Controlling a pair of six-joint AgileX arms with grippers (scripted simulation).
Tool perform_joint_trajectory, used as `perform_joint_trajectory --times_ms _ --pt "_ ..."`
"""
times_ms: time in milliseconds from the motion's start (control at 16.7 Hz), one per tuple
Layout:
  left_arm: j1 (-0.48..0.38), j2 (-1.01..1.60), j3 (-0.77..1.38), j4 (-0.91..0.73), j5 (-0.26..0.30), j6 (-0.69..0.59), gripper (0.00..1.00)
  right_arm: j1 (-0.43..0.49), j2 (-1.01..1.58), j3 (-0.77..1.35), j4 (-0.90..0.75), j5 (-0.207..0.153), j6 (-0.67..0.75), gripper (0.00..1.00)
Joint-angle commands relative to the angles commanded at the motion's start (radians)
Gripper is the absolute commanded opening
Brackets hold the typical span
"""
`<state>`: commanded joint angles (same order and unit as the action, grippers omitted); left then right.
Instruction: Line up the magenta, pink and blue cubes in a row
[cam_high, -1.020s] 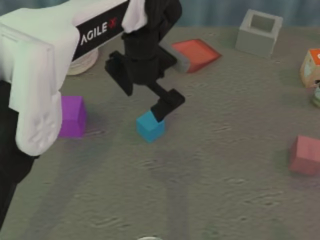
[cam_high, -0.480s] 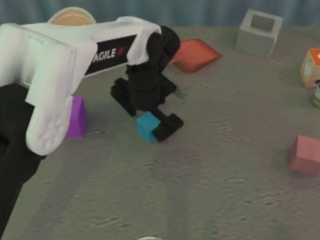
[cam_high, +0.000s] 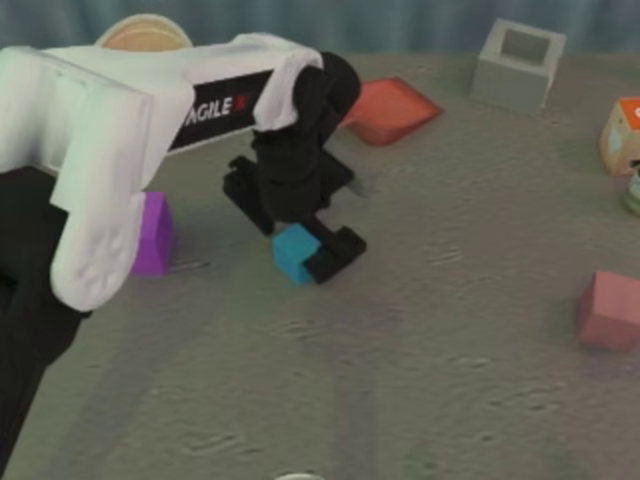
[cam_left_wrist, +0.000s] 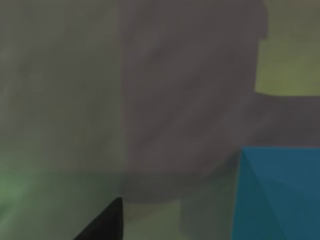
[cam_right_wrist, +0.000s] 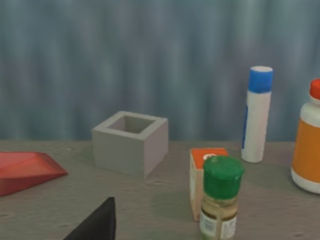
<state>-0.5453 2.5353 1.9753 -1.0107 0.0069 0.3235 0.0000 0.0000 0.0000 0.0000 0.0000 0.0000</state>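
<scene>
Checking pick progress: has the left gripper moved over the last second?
Yes. The left gripper dropped onto the blue cube, nearer the magenta cube.

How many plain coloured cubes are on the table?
3: the magenta cube at the left, partly behind the arm; the blue cube mid-table at the left end effector; the pink cube at the right.

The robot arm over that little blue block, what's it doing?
The left gripper is down at the blue cube near the middle of the table, with its fingers on either side of it. The magenta cube sits off to the left, partly hidden by the arm, and the pink cube is far to the right. So the three cubes are not in a row yet. The right arm is out of the top view.
</scene>
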Motion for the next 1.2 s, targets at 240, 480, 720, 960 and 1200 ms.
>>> perform_joint_trajectory --times_ms 240,480,720,960,1200 --pt "0.0 0.0 0.0 0.0 0.0 0.0 0.4 0.0 0.0 0.0 0.0 0.0 0.0 1.0" --pt "0.0 0.0 0.0 0.0 0.0 0.0 0.1 0.0 0.0 0.0 0.0 0.0 0.0 1.0" --pt "0.0 0.0 0.0 0.0 0.0 0.0 0.0 0.0 0.0 0.0 0.0 0.0 0.0 1.0" --pt "0.0 0.0 0.0 0.0 0.0 0.0 0.0 0.0 0.0 0.0 0.0 0.0 0.0 1.0" --pt "0.002 -0.033 0.021 -0.026 0.009 -0.004 0.0 0.0 0.0 0.0 0.0 0.0 0.0 1.0"
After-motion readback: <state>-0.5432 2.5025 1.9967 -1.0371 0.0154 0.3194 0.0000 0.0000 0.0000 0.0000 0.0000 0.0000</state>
